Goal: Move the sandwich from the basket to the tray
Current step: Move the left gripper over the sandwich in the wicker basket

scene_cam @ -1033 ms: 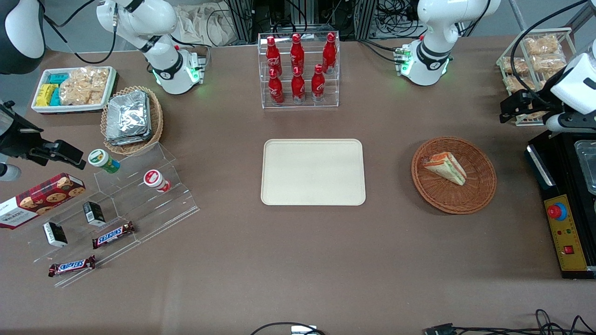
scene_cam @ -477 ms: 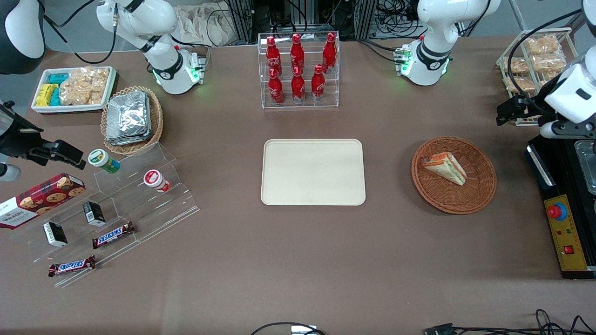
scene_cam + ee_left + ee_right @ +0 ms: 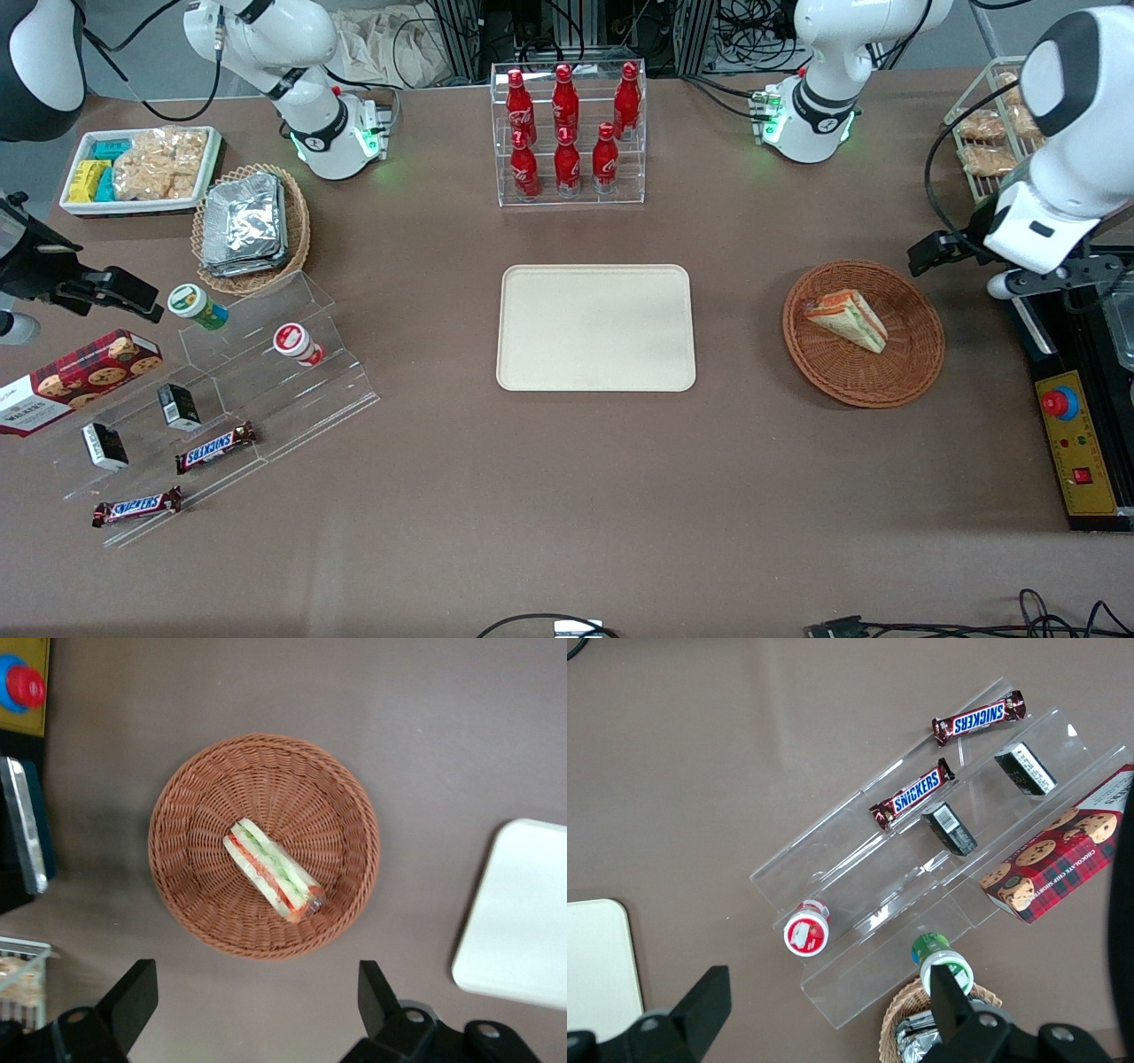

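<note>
The sandwich (image 3: pixel 848 319) (image 3: pixel 272 870), a wrapped wedge with green and red filling, lies in the round reddish-brown wicker basket (image 3: pixel 912 368) (image 3: pixel 190 793). The cream tray (image 3: pixel 595 327) (image 3: pixel 523 930) rests bare at the table's middle, beside the basket toward the parked arm's end. My gripper (image 3: pixel 999 282) (image 3: pixel 257 979) hangs high above the table just off the basket's rim, toward the working arm's end. It is open, its black fingers (image 3: pixel 133 992) spread wide with only brown tabletop between them.
A black and yellow control box (image 3: pixel 1076 443) with a red button (image 3: pixel 24 687) stands close to the basket at the working arm's end. A wire rack of snack bags (image 3: pixel 983 142) sits above it. A clear rack of red bottles (image 3: pixel 567 124) stands farther from the camera than the tray.
The left arm has come almost straight down, and its wrist still hangs high above the table. The sandwich, basket and tray have not moved.
</note>
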Motion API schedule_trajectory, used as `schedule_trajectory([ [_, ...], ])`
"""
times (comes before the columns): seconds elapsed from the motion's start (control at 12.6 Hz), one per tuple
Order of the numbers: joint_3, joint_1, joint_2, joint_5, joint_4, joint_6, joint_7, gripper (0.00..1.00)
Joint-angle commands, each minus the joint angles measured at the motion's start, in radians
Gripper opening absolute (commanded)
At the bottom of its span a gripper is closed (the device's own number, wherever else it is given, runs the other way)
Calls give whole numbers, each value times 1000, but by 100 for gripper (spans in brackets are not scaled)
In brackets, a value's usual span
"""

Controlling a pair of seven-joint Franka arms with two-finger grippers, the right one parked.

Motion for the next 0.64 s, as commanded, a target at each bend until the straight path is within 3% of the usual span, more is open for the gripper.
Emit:
schedule_trajectory([
  [0.0, -1, 4, -88, 1, -160, 119, -123, 100],
  [0.56, -1, 4, -73, 2, -345, 360, -354, 100],
])
